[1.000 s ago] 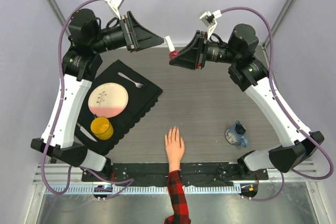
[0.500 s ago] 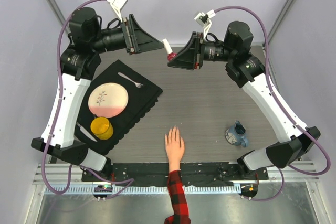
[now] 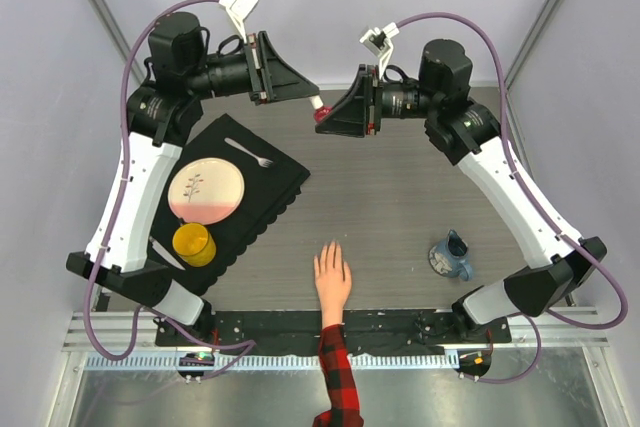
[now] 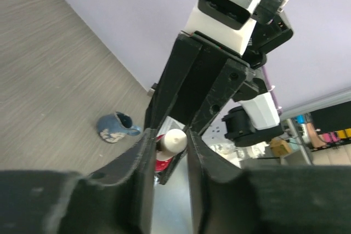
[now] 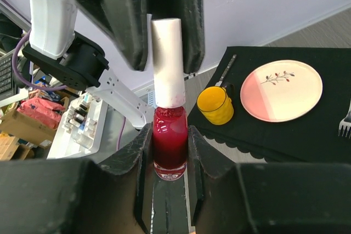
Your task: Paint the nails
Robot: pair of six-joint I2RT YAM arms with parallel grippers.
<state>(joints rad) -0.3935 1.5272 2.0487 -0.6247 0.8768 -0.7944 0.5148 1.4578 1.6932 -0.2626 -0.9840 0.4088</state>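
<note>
Uncapping seems underway: right claw (image 5: 169,160) clamps the polish bottle (image 5: 169,130), left claw (image 4: 169,152) sits narrow around its white cap (image 5: 166,61), grip unclear; next it must twist free, then reach the nails (image 3: 330,247), well apart from the bottle.

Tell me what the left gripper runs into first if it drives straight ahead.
The white cap already sits between the left gripper's fingers; straight on it would probably meet the red bottle body clamped in the right gripper.
</note>
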